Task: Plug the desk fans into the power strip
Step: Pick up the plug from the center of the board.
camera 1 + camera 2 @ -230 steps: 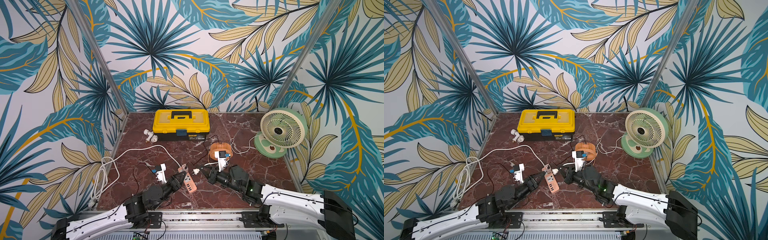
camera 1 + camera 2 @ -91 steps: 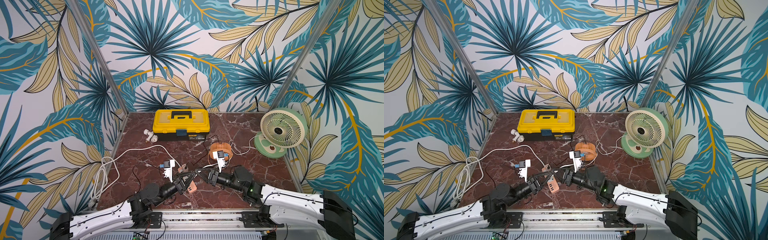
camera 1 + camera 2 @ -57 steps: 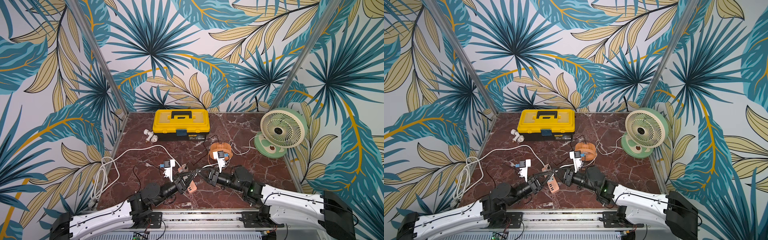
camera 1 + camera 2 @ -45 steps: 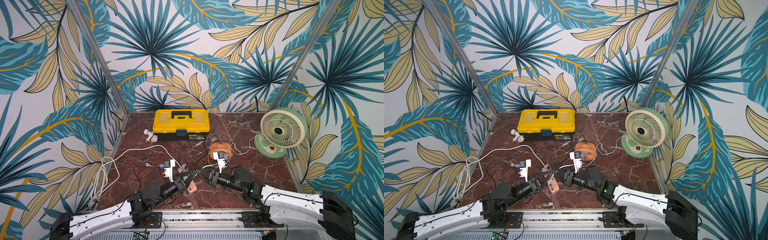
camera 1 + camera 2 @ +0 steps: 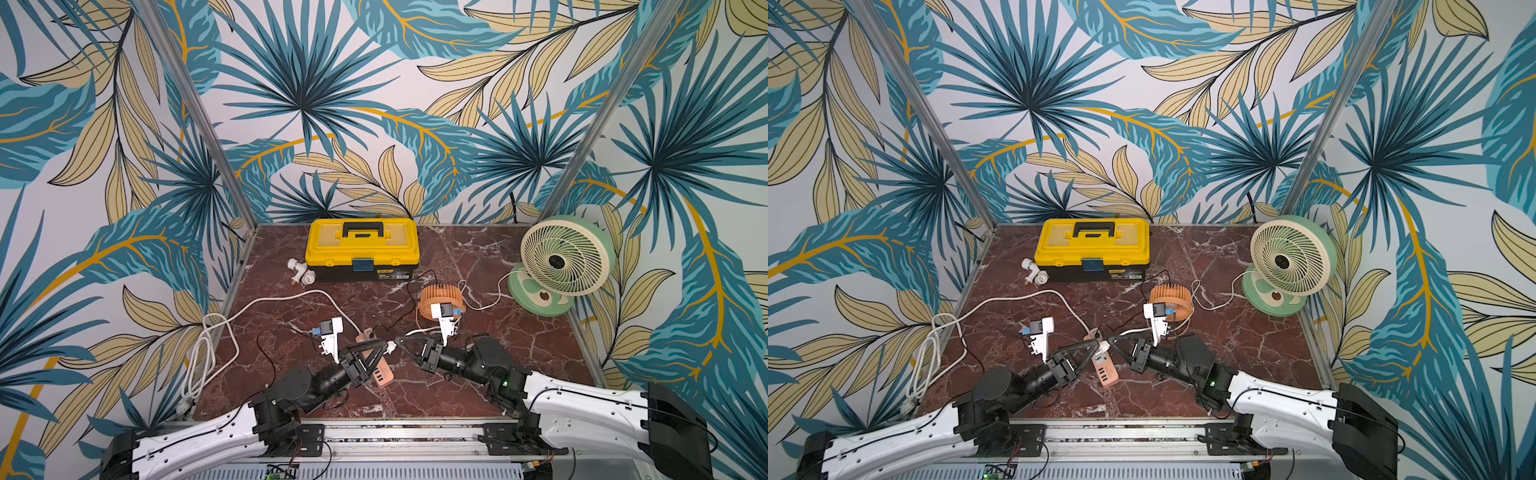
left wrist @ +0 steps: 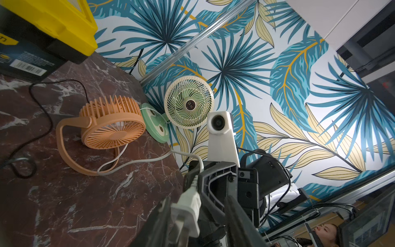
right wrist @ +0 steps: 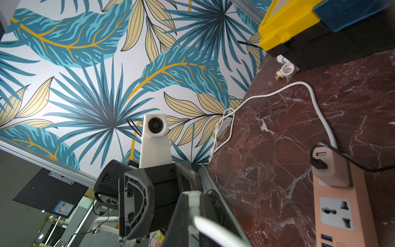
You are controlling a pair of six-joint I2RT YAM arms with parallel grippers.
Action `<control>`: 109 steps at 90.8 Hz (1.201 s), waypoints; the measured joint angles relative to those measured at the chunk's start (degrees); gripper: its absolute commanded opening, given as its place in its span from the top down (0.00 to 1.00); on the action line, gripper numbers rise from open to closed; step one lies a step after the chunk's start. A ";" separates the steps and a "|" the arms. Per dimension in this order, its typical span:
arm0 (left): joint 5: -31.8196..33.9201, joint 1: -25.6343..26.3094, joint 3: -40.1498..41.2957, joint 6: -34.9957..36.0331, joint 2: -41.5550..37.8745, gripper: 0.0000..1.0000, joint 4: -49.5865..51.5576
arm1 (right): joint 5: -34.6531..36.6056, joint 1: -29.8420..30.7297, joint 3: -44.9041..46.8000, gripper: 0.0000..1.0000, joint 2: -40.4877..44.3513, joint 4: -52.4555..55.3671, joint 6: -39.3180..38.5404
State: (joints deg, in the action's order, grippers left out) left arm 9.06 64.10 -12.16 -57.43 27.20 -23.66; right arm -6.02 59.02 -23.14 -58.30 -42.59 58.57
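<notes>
The power strip [image 5: 381, 375] lies flat on the worktop [image 5: 478, 257] near the front edge, about midway across, partly under the two pincers, which meet tip to tip over its far half. The left pincer [image 5: 380, 348] stands partly open. In the left wrist view the white plug [image 6: 188, 210] sits between its fingers [image 6: 239, 220] with a clear gap on one side, so it is not clamped. The right pincer [image 5: 402, 342] is closed on the rear of the plug, where the white cord [image 5: 422, 331] leaves it. The plug is held over the strip, not in a socket. In the right wrist view a pale adapter [image 7: 331, 171] with a black cable fills the strip's far socket, and the white socket [image 7: 335, 213] next to it is free. The cord leads back toward the green fan [image 5: 561, 262] in the back right corner, passing a small orange fan [image 5: 440, 297]. A yellow toolbox [image 5: 361, 245] sits by the back wall
</notes>
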 measured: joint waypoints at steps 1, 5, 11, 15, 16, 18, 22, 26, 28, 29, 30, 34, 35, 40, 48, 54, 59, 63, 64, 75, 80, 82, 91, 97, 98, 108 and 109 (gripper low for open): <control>-0.09 0.00 0.00 0.02 -0.26 0.56 -0.04 | 0.02 0.00 0.00 1.00 0.02 -0.11 0.11; -0.31 0.00 0.00 0.26 -1.11 0.57 -0.35 | 0.22 0.00 0.00 1.00 0.07 -0.70 0.59; -0.68 0.00 0.00 0.55 -1.36 0.57 -0.87 | 0.26 0.00 0.00 1.00 0.07 -1.75 1.14; -1.05 0.00 0.00 0.66 -1.16 0.58 -1.09 | 0.33 0.00 0.00 1.00 0.07 -2.49 1.49; -1.11 0.00 0.00 0.70 -1.05 0.58 -1.22 | 0.33 0.00 0.00 1.00 0.07 -2.67 1.51; -1.22 0.00 0.00 0.76 -0.90 0.58 -1.42 | 0.33 0.00 0.00 1.00 0.07 -2.99 1.70; -1.62 -0.02 0.00 1.03 -0.33 0.58 -2.10 | 0.37 0.00 0.00 1.00 0.07 -3.56 1.95; -1.92 -0.02 0.00 1.25 0.28 0.58 -2.67 | 0.42 0.00 0.02 1.00 0.07 -4.17 2.34; -2.12 -0.02 0.00 1.31 0.63 0.57 -2.69 | 0.39 0.00 0.02 1.00 0.04 -4.59 2.51; -2.27 -0.02 0.00 1.33 0.85 0.57 -2.69 | 0.42 0.00 0.02 1.00 0.07 -4.90 2.56; -2.36 -0.02 0.00 1.42 1.05 0.57 -2.67 | 0.39 0.00 0.02 1.00 0.07 -5.11 2.60; -2.67 -0.02 0.00 1.51 1.81 0.55 -2.71 | 0.39 0.00 0.02 1.00 0.07 -5.97 2.86; -2.69 -0.02 0.00 1.44 1.99 0.54 -2.73 | 0.39 0.00 0.02 1.00 0.07 -6.23 2.95; -2.93 -0.02 0.00 1.53 2.56 0.54 -3.06 | 0.39 0.00 0.02 1.00 0.07 -6.91 3.08; -3.52 0.00 0.00 1.68 3.10 0.58 -4.02 | 0.44 -0.02 0.02 1.00 0.07 -7.41 3.43; -4.00 -0.02 0.00 2.05 3.15 0.63 -4.59 | 0.42 -0.02 0.02 1.00 0.02 -7.96 3.63; -4.26 -0.02 0.00 2.49 3.15 0.66 -5.29 | 0.42 -0.02 0.02 1.00 -0.02 -8.39 3.89; -4.39 -0.02 0.00 2.82 3.13 0.68 -5.73 | 0.42 0.00 0.02 1.00 -0.11 -8.59 4.07; -4.42 -0.02 0.00 2.75 3.06 0.68 -5.86 | 0.42 -0.02 0.02 1.00 -0.15 -8.63 4.09; -4.39 -0.02 0.00 3.63 2.25 0.74 -7.13 | 0.39 -0.02 0.02 1.00 -0.61 -9.25 4.35; -4.39 -0.02 0.00 4.04 1.62 0.75 -7.37 | 0.55 0.02 0.02 1.00 -0.81 -9.99 5.95; -4.37 -0.02 0.00 4.15 1.49 0.75 -7.48 | 0.59 0.00 0.02 1.00 -0.87 -10.23 6.91; -4.35 -0.02 0.00 4.85 1.09 0.76 -7.50 | 0.66 0.00 0.02 1.00 -1.36 -11.34 9.51; -4.33 -0.02 0.00 5.35 1.09 0.76 -7.56 | 0.66 0.00 0.02 1.00 -1.95 -12.26 10.75; -4.33 -0.02 0.00 5.44 1.11 0.77 -7.61 | 0.68 0.00 0.02 1.00 -2.05 -12.46 11.02; -4.24 -0.02 0.00 5.68 1.44 0.75 -8.00 | 0.68 0.00 0.02 1.00 -2.78 -13.38 12.28; -4.22 -0.02 0.00 5.70 1.49 0.75 -8.02 | 0.68 0.00 0.02 1.00 -2.82 -13.46 12.39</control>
State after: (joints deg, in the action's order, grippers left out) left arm 4.84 64.07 -12.16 -51.72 28.69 -31.68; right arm -5.34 59.02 -23.11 -61.12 -56.05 70.96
